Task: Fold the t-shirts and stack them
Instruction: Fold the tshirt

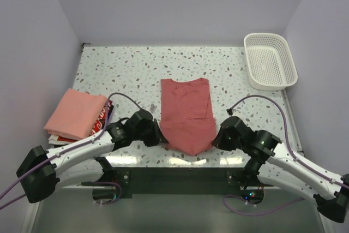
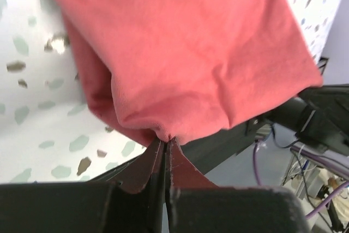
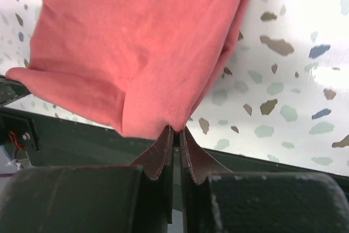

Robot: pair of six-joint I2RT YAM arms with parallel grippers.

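A brick-red t-shirt (image 1: 186,114) lies as a long folded strip down the middle of the speckled table (image 1: 131,69), its near end by the front edge. My left gripper (image 1: 163,141) is shut on the near left corner of this t-shirt (image 2: 185,53); its fingertips (image 2: 157,149) pinch the cloth. My right gripper (image 1: 214,139) is shut on the near right corner of the same t-shirt (image 3: 136,47), with the fabric bunched at the fingertips (image 3: 170,135). A salmon-pink folded t-shirt (image 1: 75,113) tops a stack at the left edge.
A white lattice basket (image 1: 270,61) stands at the back right corner. Under the pink shirt, darker and red-white layers (image 1: 101,123) of the stack peek out. The table's front edge and black frame (image 1: 180,175) run just below both grippers.
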